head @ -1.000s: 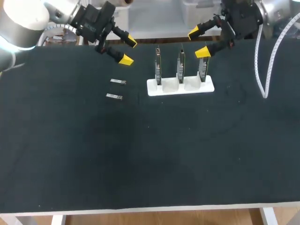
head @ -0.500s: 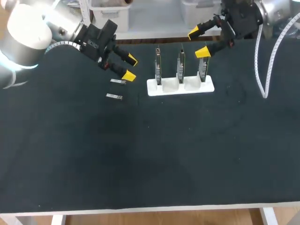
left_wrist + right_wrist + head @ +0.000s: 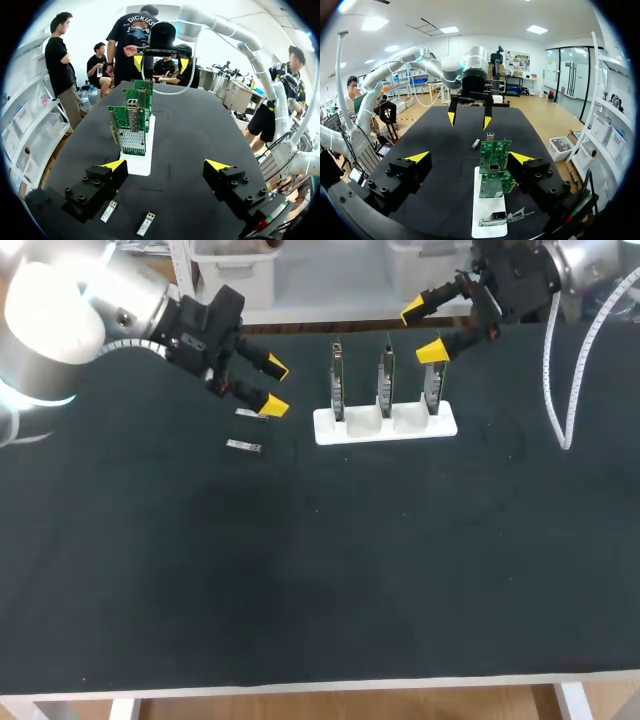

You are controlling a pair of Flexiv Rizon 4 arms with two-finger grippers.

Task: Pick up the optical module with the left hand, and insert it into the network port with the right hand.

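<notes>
**benchwatcher:** Quick one: why is the left end effector [image 3: 275, 387] parked so low at the back-left of the black cloth-covered bench [image 3: 330, 570]?

**rizon_fan:** It looks to be lined up for the pick. Two small silver metal modules are laid flat on the bench, a little way off from the stand: the rear optical module [image 3: 252, 415] and the front optical module [image 3: 243, 446]. The left end effector's yellow-tipped fingers are spread wide and nothing is held. In the head view the lower tip is seen just beside the rear optical module. In the left wrist view both modules are seen under the end effector rather than between its tips, so nothing has been grasped yet.

**benchwatcher:** And the right end effector [image 3: 423, 330]?

**rizon_fan:** It's held up behind the white plastic stand [image 3: 385, 425], fingers apart too, and empty. It's probably kept there so the handover and insertion can be done with a short move. Three green circuit boards [image 3: 385, 380] are stood upright in that stand. That's presumably so the silver metal cage of the network port [image 3: 133, 114] can be reached from above.

**benchwatcher:** Anything changed from a second back?

**rizon_fan:** Only on the left. That end effector has been brought down and forward from the bench's rear edge until it's right by the modules. No shift can be made out in the right arm, the stand or either module.
</notes>
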